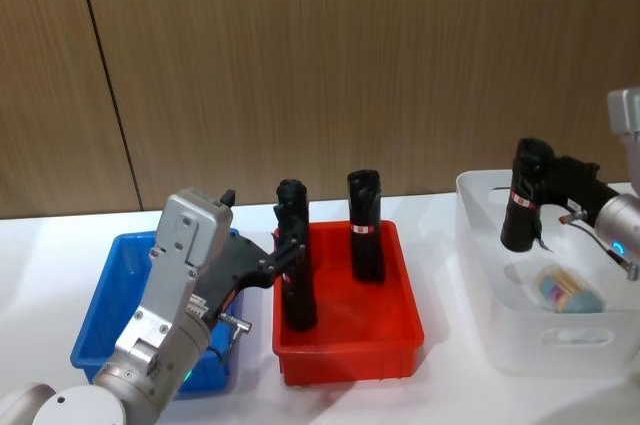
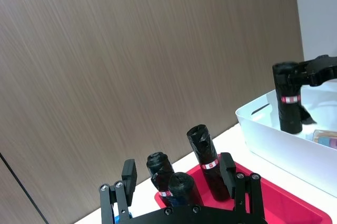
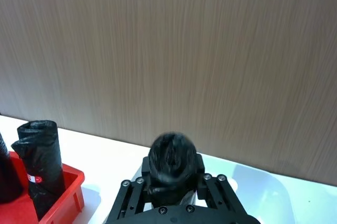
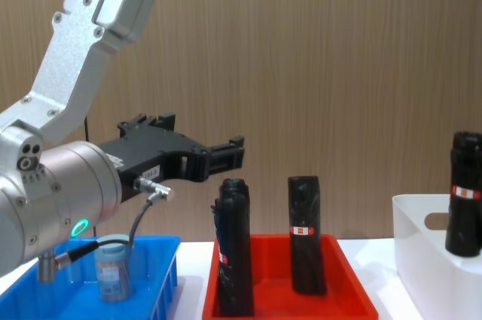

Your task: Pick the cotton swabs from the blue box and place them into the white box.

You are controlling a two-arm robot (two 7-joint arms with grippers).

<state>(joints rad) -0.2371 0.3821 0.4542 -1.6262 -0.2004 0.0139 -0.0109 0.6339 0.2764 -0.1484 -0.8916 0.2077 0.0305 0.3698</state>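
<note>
One cotton swabs jar (image 4: 113, 272) stands upright in the blue box (image 1: 112, 290), below my left arm. Another jar (image 1: 568, 290) lies on its side inside the white box (image 1: 480, 245). My left gripper (image 4: 235, 150) is open and holds nothing. It hovers above the gap between the blue box (image 4: 162, 260) and the red bin, pointing at the black packs (image 2: 202, 158). Over the white box (image 4: 418, 252), my right gripper (image 1: 532, 193) is letting go of a tall black wrapped pack (image 3: 171, 155) with a red-white label, held upright.
A red bin (image 1: 400, 330) stands between the two boxes with black wrapped packs (image 1: 365, 225) standing in it. A brown wood-grain wall runs behind the white table. Bare table shows in front of the bins.
</note>
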